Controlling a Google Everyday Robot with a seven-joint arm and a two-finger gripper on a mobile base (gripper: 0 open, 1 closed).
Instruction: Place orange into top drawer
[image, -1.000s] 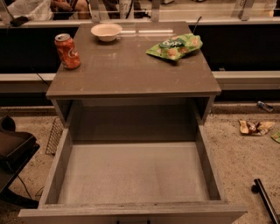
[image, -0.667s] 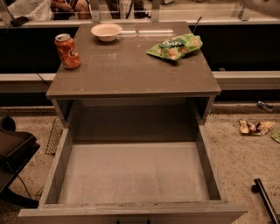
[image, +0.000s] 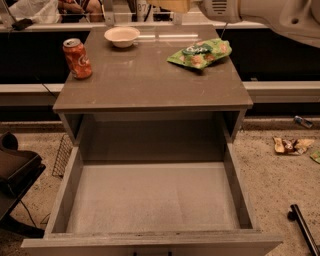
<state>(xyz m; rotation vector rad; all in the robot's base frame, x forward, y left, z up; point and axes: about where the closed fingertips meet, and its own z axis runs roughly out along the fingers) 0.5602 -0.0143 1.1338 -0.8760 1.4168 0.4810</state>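
Note:
The top drawer (image: 60, 200) is pulled wide open at the front of the grey-brown cabinet, and its pale grey floor (image: 150, 197) shows bare. The orange is not in view anywhere on the cabinet top or in the drawer. My white arm (image: 270, 15) reaches in from the top right corner. My gripper (image: 172, 5) is at the top edge, above the back of the cabinet top, mostly cut off by the frame.
On the cabinet top (image: 145, 75) stand an orange-red soda can (image: 77, 58) at the left, a white bowl (image: 122, 36) at the back and a green chip bag (image: 200, 53) at the right. A black chair (image: 15, 175) is at the left; litter (image: 290, 145) lies on the floor at the right.
My arm and gripper have come into view along the top edge, moving in from the right. The drawer and the things on the cabinet top have not moved.

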